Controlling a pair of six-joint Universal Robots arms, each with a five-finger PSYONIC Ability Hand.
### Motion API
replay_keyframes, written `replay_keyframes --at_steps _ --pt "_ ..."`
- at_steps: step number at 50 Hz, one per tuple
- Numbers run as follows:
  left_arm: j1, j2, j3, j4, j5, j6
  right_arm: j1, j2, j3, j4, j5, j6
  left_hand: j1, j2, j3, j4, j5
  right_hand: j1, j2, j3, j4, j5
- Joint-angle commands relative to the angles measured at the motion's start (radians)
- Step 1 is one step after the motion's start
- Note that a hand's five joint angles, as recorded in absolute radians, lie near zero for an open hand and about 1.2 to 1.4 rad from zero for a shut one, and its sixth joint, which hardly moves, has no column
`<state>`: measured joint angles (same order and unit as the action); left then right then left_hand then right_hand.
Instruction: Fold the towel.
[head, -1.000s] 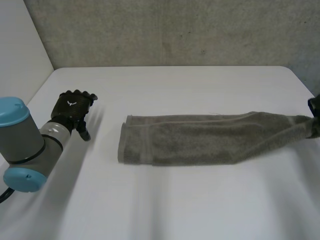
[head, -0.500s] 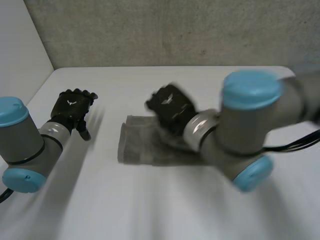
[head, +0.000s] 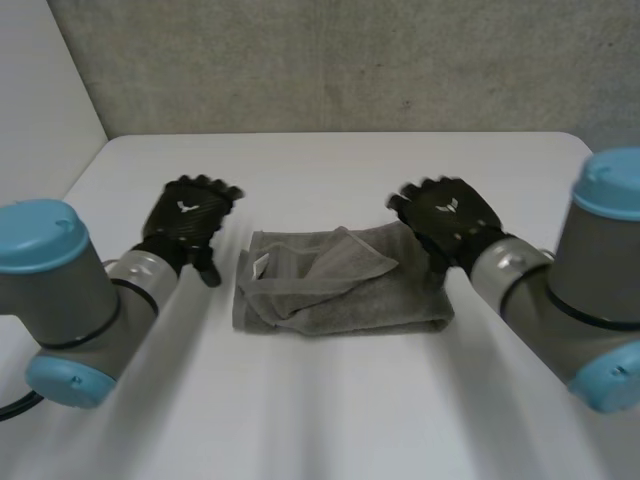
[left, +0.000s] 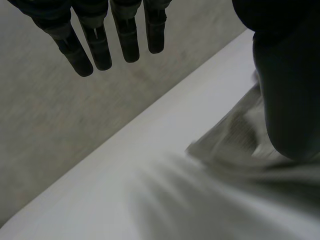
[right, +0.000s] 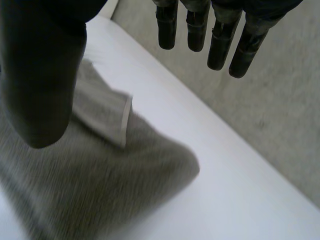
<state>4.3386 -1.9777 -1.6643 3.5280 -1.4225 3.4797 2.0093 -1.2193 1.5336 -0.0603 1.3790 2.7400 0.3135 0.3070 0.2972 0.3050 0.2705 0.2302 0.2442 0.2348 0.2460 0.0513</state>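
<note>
Grey towel (head: 340, 290), flanked at nine and three o'clock by left hand (head: 190, 222) and right hand (head: 445, 215), fingers (left: 127, 40) spread, is judged folded twice, not yet smoothed.

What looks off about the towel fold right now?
On the towel, the folded-over top layer lies askew: its end runs diagonally, short of the lower layer's end near the left hand, so the edges aren't lined up. That hand and the right hand are open.

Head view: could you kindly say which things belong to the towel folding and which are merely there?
Job: towel, folded over, between the hands; left hand, open; right hand, open.
Merely there: white table; grey wall behind it.
</note>
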Motion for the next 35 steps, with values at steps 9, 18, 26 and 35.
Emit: replay_keyframes --at_steps 9,18,26,35 --pt "-0.24 -0.137 0.165 -0.046 0.028 -0.097 -0.063 0.027 0.215 -0.182 -0.054 0.003 -0.062 -0.055 -0.046 -0.053 -0.193 0.057 0.043 0.053 0.042 0.062" --pt "-0.251 -0.297 0.352 -0.119 0.019 -0.099 -0.05 0.099 0.227 -0.22 -0.049 0.003 -0.044 -0.038 -0.028 -0.036 -0.176 0.239 0.225 0.234 0.223 0.243" --pt "-0.234 -0.346 0.423 -0.13 0.005 -0.099 -0.066 0.138 0.221 -0.236 -0.044 -0.008 -0.033 -0.026 -0.016 -0.024 -0.164 0.442 0.428 0.437 0.426 0.446" --pt "-0.18 -0.38 0.436 -0.127 -0.196 -0.099 -0.081 0.155 0.214 -0.237 -0.006 -0.014 0.006 0.012 0.022 0.014 -0.126 0.873 0.859 0.868 0.857 0.877"
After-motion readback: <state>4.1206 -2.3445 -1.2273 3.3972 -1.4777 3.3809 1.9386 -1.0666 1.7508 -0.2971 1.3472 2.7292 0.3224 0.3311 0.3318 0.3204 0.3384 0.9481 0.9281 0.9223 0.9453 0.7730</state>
